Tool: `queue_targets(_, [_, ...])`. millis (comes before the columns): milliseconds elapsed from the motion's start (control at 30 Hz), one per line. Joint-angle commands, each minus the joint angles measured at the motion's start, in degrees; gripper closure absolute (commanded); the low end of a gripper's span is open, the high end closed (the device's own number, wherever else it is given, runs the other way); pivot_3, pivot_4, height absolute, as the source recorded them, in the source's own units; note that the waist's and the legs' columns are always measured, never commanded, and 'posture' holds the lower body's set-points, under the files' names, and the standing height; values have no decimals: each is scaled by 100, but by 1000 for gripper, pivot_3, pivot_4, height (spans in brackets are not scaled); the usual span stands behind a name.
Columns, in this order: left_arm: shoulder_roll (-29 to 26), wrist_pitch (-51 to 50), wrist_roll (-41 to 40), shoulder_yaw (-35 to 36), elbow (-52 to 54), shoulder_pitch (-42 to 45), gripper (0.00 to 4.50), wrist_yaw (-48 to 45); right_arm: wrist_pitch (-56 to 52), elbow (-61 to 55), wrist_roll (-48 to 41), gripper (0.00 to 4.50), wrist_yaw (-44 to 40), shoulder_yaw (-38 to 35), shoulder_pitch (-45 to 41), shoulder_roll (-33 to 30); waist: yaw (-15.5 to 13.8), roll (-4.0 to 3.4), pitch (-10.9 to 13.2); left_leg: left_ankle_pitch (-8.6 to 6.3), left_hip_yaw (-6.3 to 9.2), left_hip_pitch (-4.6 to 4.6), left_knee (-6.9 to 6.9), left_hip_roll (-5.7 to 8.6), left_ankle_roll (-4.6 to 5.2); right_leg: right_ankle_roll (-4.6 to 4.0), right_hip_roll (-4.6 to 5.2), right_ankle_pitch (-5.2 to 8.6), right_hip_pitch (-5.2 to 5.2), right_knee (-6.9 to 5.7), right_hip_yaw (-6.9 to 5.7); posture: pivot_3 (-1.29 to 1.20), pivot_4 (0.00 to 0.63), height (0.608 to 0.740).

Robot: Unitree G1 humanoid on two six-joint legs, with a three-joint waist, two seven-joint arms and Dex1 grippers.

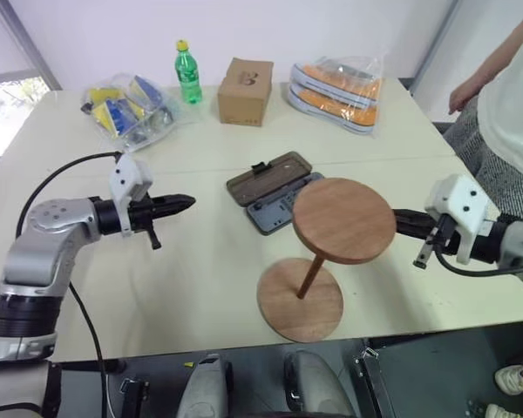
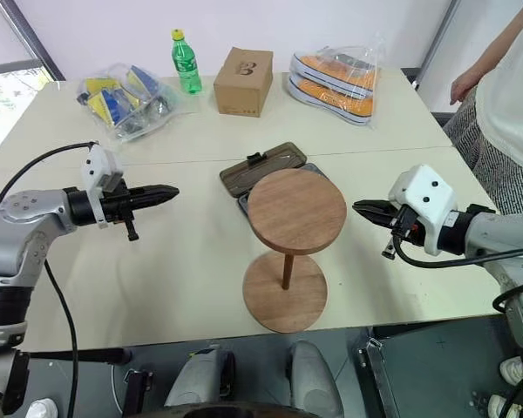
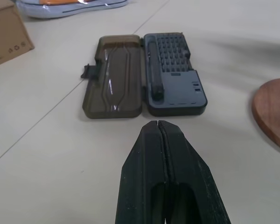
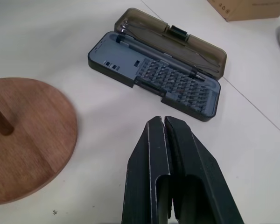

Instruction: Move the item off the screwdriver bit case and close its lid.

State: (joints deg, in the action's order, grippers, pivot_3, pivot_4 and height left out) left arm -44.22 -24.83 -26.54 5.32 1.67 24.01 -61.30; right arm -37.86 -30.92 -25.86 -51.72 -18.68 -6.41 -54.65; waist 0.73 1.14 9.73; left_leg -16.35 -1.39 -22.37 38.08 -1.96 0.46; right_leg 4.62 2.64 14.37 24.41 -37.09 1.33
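Observation:
The item, a brown wooden stand (image 1: 343, 219) of two discs and a thin rod, stands upright on the table near its front edge. Its base (image 4: 23, 135) rests on the table beside the screwdriver bit case (image 3: 175, 74), apart from it. The case lies open, with rows of bits showing in its dark grey tray. Its smoky brown lid (image 3: 114, 77) lies flat beside the tray, latch tab (image 3: 87, 72) outward. My left gripper (image 1: 187, 202) hovers left of the case, shut and empty. My right gripper (image 1: 399, 218) is right of the stand's top disc, shut and empty.
Along the table's far side are a bag of blue and yellow items (image 1: 126, 106), a green bottle (image 1: 188, 73), a cardboard box (image 1: 245, 91) and bagged orange shoes (image 1: 338, 89). A person (image 1: 506, 96) stands at the table's right edge.

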Motion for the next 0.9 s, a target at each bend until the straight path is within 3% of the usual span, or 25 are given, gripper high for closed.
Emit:
queue_targets(33, [-18, 82, 18, 55, 148, 57, 4500, 11, -13, -195, -84, 4430, 93, -97, -73, -67, -4, 0, 0, 0, 0, 0, 0, 0, 0, 0, 0, 0, 0, 0, 0, 0, 150, 740])
queue_targets(900, [-33, -204, -13, -14, 401, 11, 4500, 54, -145, -454, -306, 4430, 191, -112, 197, -84, -5, 0, 0, 0, 0, -1, 0, 0, 0, 1, -1, 0, 0, 0, 1, 0, 150, 740])
